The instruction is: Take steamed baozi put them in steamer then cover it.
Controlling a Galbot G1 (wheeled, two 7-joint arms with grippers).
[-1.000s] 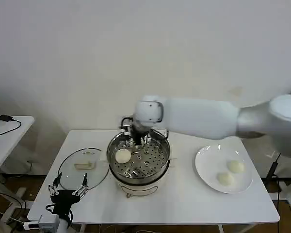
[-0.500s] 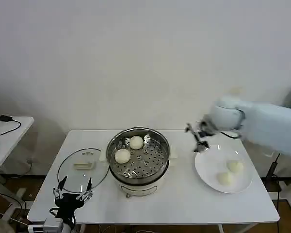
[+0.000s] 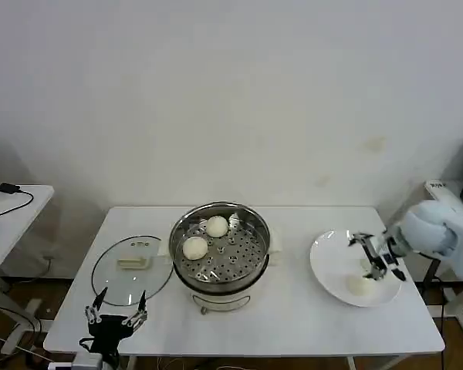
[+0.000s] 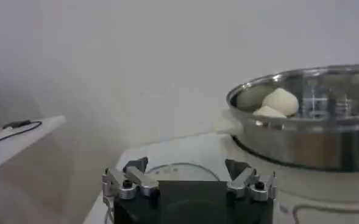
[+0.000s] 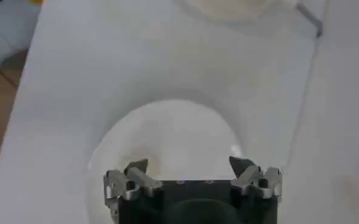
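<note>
The round, shiny stainless-steel steamer (image 3: 220,250) stands at the centre of the white table (image 3: 293,324) in the head view, lower middle of the frame, on its white base. Two smooth cream-white steamed baozi lie on its perforated tray: one toward the back (image 3: 217,226), one toward the left (image 3: 195,247), close together but whether touching cannot be told. Both also appear above the pot rim at the right of the left wrist view (image 4: 281,100).

The round clear glass cover (image 3: 133,268), with metal rim and cream-white bar handle, lies flat on the table just left of the steamer.

The flat white plate (image 3: 330,266) sits at the right of the table, well apart from the steamer. One baozi (image 3: 360,284) lies on its near part; another (image 3: 366,264) is largely hidden behind the right gripper.

The right gripper (image 3: 378,258) is over the plate at the right of the head view, its fingers spread apart and holding nothing. In the right wrist view its fingers (image 5: 133,181) stand wide apart above the plate (image 5: 173,140).

The left gripper (image 3: 114,312) is at the lower left of the head view, at the table's near edge just in front of the cover, fingers spread and empty; the left wrist view confirms the gap (image 4: 188,176).
</note>
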